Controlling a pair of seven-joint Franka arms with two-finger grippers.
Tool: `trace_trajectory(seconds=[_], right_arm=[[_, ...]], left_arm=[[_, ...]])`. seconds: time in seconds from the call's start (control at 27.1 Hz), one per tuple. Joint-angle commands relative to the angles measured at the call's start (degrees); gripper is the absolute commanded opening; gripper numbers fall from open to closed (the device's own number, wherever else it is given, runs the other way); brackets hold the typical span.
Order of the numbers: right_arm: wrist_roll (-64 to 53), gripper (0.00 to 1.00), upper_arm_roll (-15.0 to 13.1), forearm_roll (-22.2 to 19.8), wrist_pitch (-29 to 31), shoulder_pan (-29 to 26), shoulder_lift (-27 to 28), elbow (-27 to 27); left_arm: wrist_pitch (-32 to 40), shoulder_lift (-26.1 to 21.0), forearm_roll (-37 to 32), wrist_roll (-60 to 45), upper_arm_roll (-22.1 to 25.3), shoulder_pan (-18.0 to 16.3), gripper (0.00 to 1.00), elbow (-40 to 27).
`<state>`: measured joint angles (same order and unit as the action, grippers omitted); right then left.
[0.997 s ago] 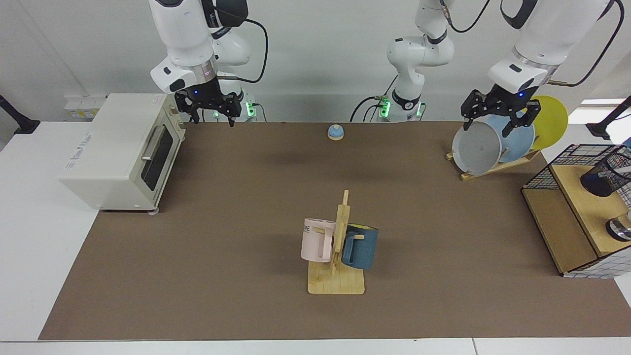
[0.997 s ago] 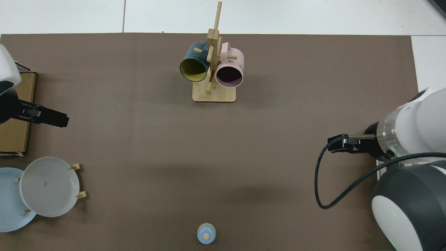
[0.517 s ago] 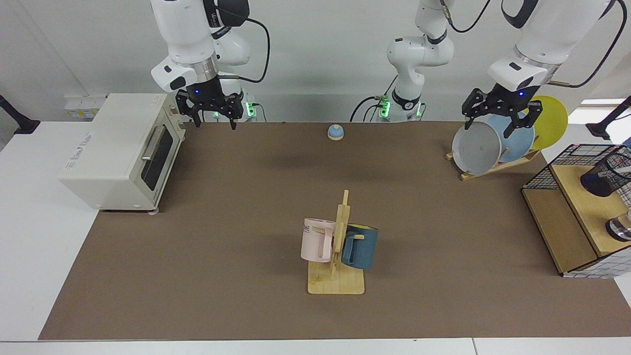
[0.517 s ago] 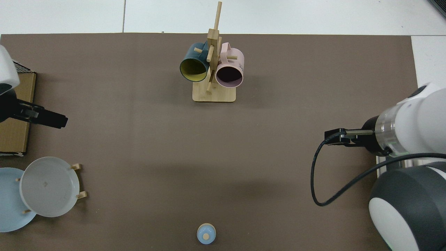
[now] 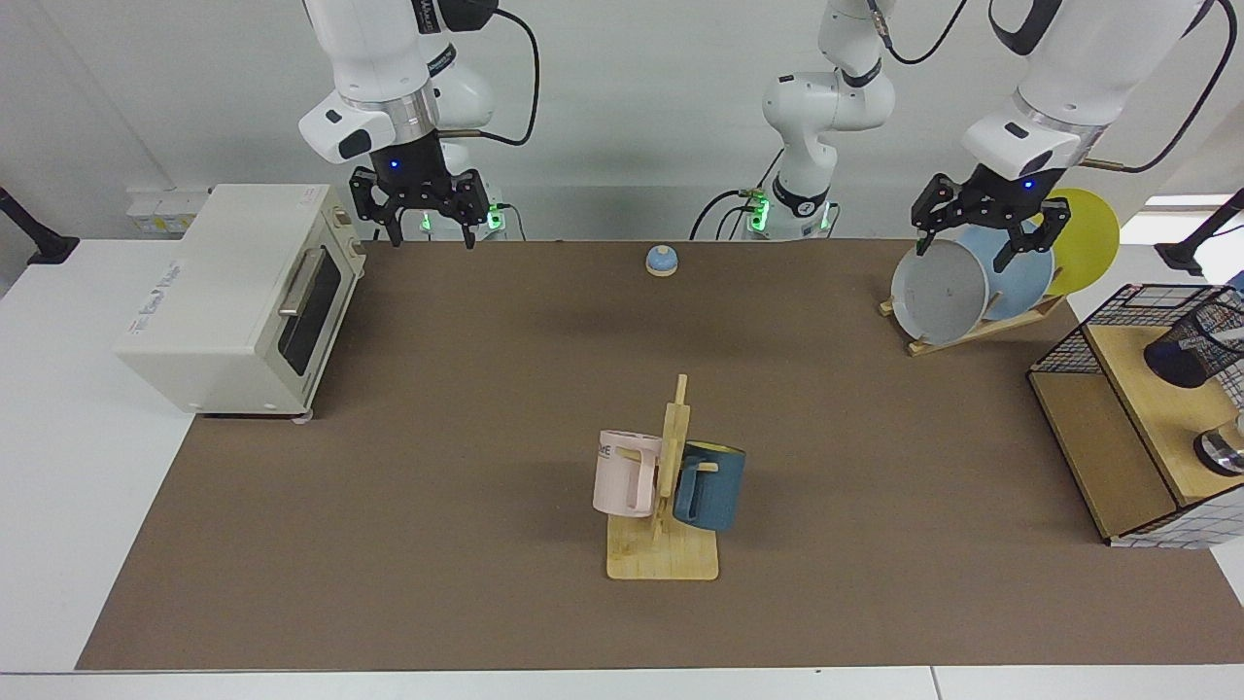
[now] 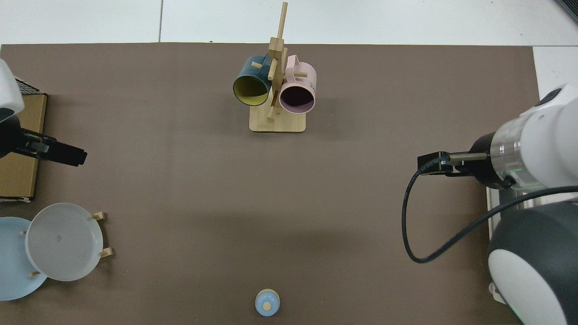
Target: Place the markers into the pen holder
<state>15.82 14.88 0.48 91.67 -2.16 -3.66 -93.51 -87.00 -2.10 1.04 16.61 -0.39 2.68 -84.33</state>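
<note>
The pen holder (image 5: 1188,348), a black wire-mesh cup, leans on the wooden shelf (image 5: 1157,408) at the facing view's right edge. A pale streak shows through its mesh and I cannot tell what it is. No markers can be made out in either view. My left gripper (image 5: 982,248) hangs open in the air over the plate rack, well short of the holder, with nothing between its fingers. My right gripper (image 5: 426,228) hangs open and empty at the back of the table beside the toaster oven. In the top view both hands sit under their arms.
A white toaster oven (image 5: 243,301) stands at the facing view's left. A wooden mug tree (image 5: 664,544) with a pink and a blue mug is in the middle front. Plate rack (image 5: 972,292), small blue bell (image 5: 661,261), wire basket (image 5: 1064,355) and shiny metal object (image 5: 1220,452) are also on the table.
My right gripper has shifted a little toward the front of the table and slightly up. The left gripper has not moved. Nothing on the table has moved.
</note>
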Motion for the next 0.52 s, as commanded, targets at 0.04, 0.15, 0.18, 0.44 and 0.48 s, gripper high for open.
trace_trajectory(seconds=[0.04,0.15,0.18,0.44,0.48], right_arm=[[-3.4,1.0,0.2,-0.7,-3.7,-0.1,5.2,7.6],[-3.5,1.0,0.3,-1.1,-3.8,0.0,5.2,7.6],[-3.5,1.0,0.3,-1.3,-3.8,0.0,5.4,7.7],[-5.5,1.0,0.2,-1.5,-3.6,-0.2,5.4,7.6],[-5.6,1.0,0.2,-1.5,-3.6,-0.3,5.4,7.6]], left_arm=[[-0.1,-0.5,-0.4,-0.1,0.7,0.5,1.0,1.2],[0.0,-0.5,-0.4,-0.1,0.7,0.5,1.0,1.1],[-0.1,-0.5,-0.4,-0.1,0.7,0.4,1.0,1.0],[-0.1,-0.4,-0.3,-0.1,0.7,-0.3,1.0,0.8],[-0.1,-0.4,-0.3,-0.1,0.7,-0.3,1.0,0.7]])
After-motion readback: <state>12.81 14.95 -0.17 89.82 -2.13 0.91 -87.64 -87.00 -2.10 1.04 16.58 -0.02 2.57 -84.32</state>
